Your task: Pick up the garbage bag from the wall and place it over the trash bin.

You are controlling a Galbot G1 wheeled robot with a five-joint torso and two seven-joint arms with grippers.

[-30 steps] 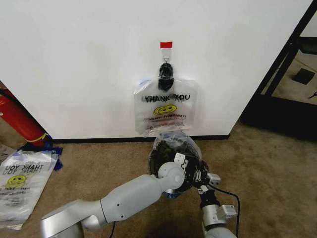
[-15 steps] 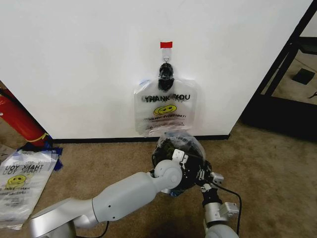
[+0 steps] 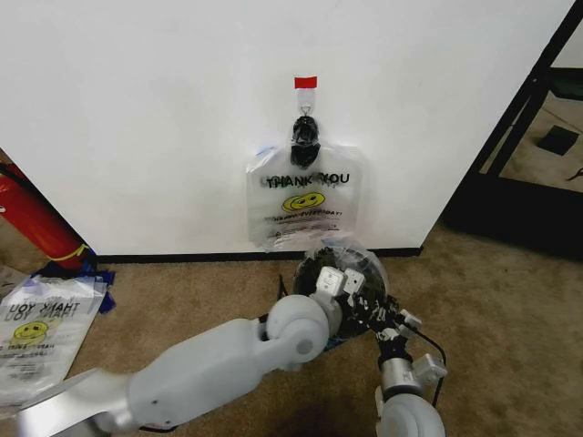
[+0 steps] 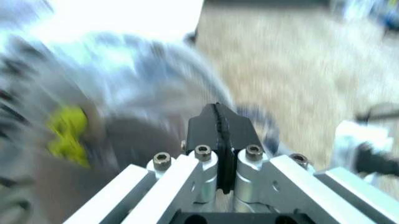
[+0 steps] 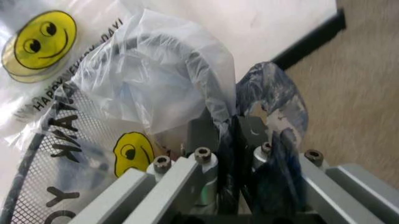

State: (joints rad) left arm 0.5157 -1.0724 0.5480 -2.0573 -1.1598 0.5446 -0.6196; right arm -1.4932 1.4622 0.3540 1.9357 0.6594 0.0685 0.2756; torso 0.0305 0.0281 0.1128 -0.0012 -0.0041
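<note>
Head view
Wall (image 3: 137,109): white, black baseboard along carpet; red tape strip (image 3: 306,83) above black clip (image 3: 305,135).
Hanging bag (image 3: 305,205): clear, "THANK YOU" print and yellow smiley; held flat on wall by clip.
Trash bin (image 3: 360,264): black, on carpet just below hanging bag; garbage bag (image 3: 375,269) draped over its top.
Left gripper (image 3: 343,284): at bin's near rim, white arm reaching in from lower left.
Right gripper (image 3: 390,319): at bin's near right edge, just beside left gripper.
Spare bags (image 3: 36,337): same print, flat on carpet at far left.
Red cylinder (image 3: 36,218): leaning by wall, far left.

Left wrist view
Left gripper (image 4: 218,122): black fingertips pressed together, nothing visibly between them; blurred plastic and yellow print beyond.

Right wrist view
Right gripper (image 5: 227,133): fingers pinched on bluish edge of garbage bag (image 5: 162,79).
Garbage bag: billowed over dark rim and mesh wall of trash bin (image 5: 37,163); smiley inside.
Hanging bag (image 5: 44,35): behind, against wall.
</note>
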